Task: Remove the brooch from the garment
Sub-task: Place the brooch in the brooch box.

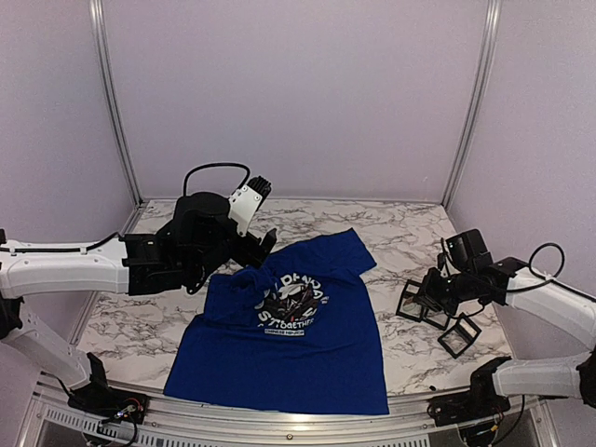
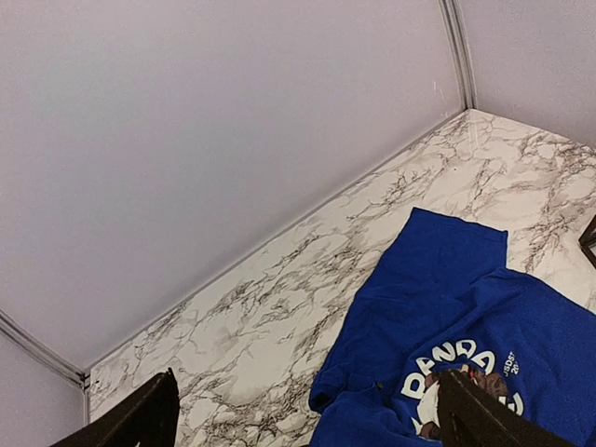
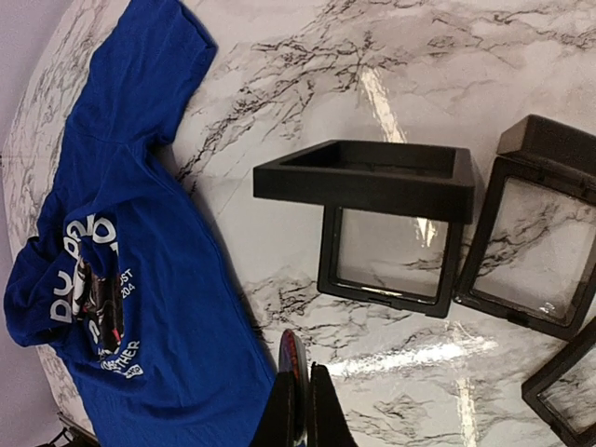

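The royal-blue garment (image 1: 289, 349) lies on the marble table, its upper left part bunched, with the panda print (image 1: 293, 298) facing up. It also shows in the left wrist view (image 2: 466, 298) and the right wrist view (image 3: 140, 279). My left gripper (image 1: 253, 250) hovers over the bunched left shoulder with its jaws wide open and empty, the fingers (image 2: 149, 419) far apart. My right gripper (image 3: 305, 374) is off the shirt's right edge, over bare marble, shut on the brooch (image 3: 292, 354), a round disc seen edge-on. In the top view the right gripper (image 1: 430, 296) is beside the black frames.
Three black square display frames (image 1: 438, 317) with clear film stand and lie at the right of the table; the nearest one (image 3: 386, 223) is just ahead of my right gripper. Pale walls enclose the table at the back and sides.
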Tool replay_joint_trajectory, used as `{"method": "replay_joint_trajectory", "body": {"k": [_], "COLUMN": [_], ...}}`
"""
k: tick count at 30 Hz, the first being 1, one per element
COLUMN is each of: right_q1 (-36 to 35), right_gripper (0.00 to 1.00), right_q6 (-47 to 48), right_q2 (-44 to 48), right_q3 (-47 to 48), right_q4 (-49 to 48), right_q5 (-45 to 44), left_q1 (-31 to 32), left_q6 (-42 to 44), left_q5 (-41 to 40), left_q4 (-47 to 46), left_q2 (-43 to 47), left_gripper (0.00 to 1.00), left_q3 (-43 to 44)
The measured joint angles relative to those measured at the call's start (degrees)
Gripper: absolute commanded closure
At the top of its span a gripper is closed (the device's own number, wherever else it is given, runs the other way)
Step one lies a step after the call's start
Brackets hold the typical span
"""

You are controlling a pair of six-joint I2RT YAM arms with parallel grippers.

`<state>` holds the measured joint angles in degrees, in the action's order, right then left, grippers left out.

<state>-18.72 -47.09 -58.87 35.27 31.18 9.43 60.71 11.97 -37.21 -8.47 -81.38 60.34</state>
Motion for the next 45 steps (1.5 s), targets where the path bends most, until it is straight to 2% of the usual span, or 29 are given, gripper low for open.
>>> {"method": "replay_joint_trajectory", "body": {"k": [6, 12, 32, 36, 45], "right_q1": [0.28, 3.91, 5.9, 5.9, 5.9], "right_gripper": [1.0, 1.0, 1.0, 1.0, 1.0], "right_q6": [-0.98, -1.16, -5.44, -5.9, -6.93], "right_q2": [-0.48, -0.61, 3.48, 3.63, 1.95], "right_q3": [0.0, 0.0, 3.93, 3.54, -3.04], "right_q4": [0.5, 1.7, 20.83, 18.16, 1.38], "right_q5": [-4.52, -5.97, -11.8, -10.99, -3.56], "left_q1": [-0.15, -0.15, -0.83, -0.85, -1.11], "left_q6": [-1.64, -2.34, -4.83, -5.53, -6.21], "left_q5": [2.27, 3.67, 7.56, 8.63, 9.77], "left_q4": [1.16, 1.44, 2.08, 2.43, 2.8], "left_q2": [0.09, 0.09, 0.09, 0.09, 0.09], "left_gripper": [0.01, 0.01, 0.01, 0.01, 0.01], "left_q3": [0.0, 0.0, 0.0, 0.0, 0.0]}}
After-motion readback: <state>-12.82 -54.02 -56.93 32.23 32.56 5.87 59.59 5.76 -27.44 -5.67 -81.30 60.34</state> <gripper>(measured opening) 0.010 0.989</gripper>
